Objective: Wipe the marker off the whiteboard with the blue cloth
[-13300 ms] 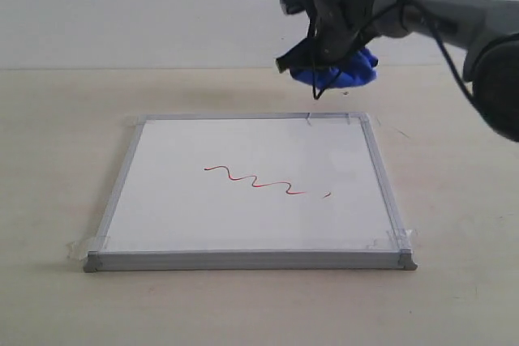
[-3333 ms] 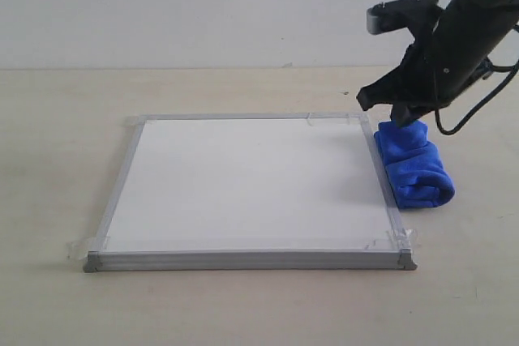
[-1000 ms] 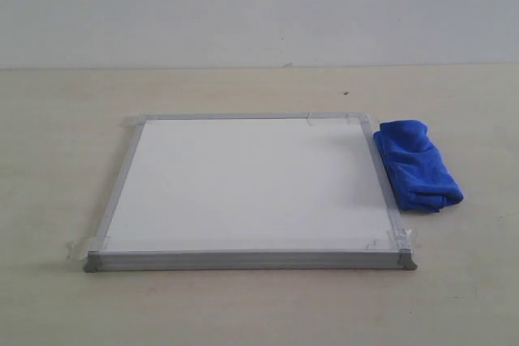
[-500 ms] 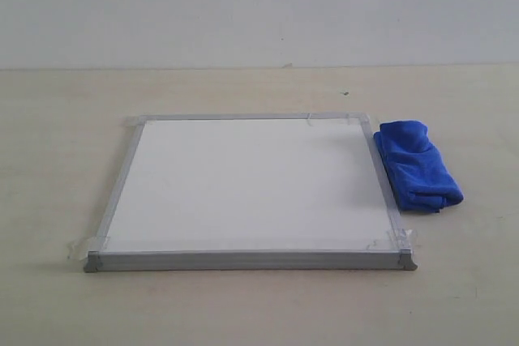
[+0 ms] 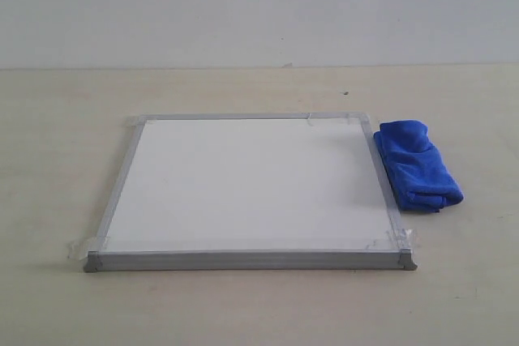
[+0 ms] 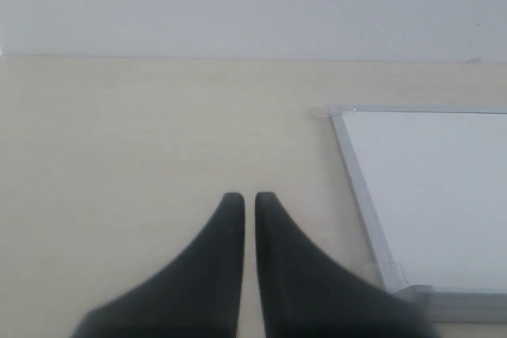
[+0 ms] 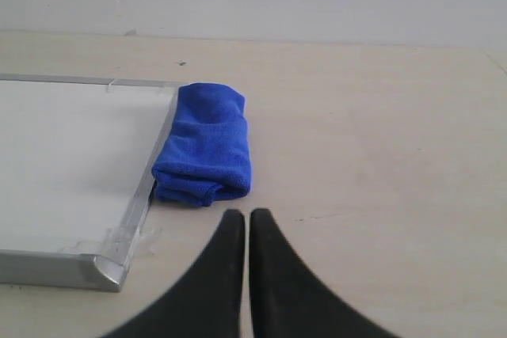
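- Two tools are visible to you, each only in its own wrist view.
- Your left tool (image 6: 248,198) is clenched. Its two dark fingers stand side by side with only a thin slit between the tips, and nothing sits in that slit.
- It hangs over bare counter (image 6: 119,156), with one taped corner of the whiteboard (image 6: 428,187) near it but apart from it.
- Your right tool (image 7: 247,215) is clenched the same way, tips almost meeting and gripping nothing.
- It hangs above the counter close to the blue cloth (image 7: 207,144) without touching it, and a capped corner of the whiteboard lies off to one side.
- In the exterior view the whiteboard (image 5: 243,184) lies flat on the counter in the middle of the frame, its near edge toward the bottom.
- Its grey frame (image 5: 117,188) runs all the way round, and the face reads plain white from edge to edge.
- Clear tape (image 5: 389,241) crosses the lower right corner, more tape shows at the other corners, and grey corner caps (image 5: 93,263) close the two lower ones.
- You will find the blue cloth at the right of the frame, on the counter just beside the board's right rail.
- It is bunched into a lumpy roll lying along the upper stretch of that rail; in the right wrist view it rests against the rail's outer side.
- Behind the counter, a pale wall (image 5: 243,6) fills the top of the frame.
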Robot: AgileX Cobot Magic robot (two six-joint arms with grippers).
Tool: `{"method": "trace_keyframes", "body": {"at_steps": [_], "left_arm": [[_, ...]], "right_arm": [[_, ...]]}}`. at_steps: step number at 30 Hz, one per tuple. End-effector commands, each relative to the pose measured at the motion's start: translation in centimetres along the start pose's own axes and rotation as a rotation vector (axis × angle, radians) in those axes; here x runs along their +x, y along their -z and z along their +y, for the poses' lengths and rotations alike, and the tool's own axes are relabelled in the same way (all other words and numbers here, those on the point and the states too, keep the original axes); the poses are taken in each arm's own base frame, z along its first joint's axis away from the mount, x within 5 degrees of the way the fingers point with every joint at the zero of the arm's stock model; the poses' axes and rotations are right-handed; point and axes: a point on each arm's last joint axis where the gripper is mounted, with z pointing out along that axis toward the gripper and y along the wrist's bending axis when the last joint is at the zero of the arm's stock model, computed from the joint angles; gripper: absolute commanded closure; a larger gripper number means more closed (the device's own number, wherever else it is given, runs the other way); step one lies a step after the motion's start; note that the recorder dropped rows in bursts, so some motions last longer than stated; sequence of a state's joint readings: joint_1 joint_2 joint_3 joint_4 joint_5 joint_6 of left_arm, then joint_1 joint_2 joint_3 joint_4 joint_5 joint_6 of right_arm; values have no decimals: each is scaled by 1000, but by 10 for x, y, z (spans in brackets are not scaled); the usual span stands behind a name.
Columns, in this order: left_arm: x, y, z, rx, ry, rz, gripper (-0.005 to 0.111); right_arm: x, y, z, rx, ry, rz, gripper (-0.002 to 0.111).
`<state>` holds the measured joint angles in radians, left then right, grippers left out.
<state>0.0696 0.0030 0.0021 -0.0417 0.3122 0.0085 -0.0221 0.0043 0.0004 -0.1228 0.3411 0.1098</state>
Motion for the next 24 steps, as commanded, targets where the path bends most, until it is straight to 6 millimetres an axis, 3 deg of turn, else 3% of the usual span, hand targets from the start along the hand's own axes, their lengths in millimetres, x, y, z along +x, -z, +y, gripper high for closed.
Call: {"method": "trace_keyframes", "body": {"at_steps": [1,24], "left_arm": [[-2,0,0,-1,0,-15,102],[-2,0,0,-1,0,-15,102]], "right_arm": [[0,0,3,-34,56,-6,109],[0,0,4,-42,15,-6,109]]}}
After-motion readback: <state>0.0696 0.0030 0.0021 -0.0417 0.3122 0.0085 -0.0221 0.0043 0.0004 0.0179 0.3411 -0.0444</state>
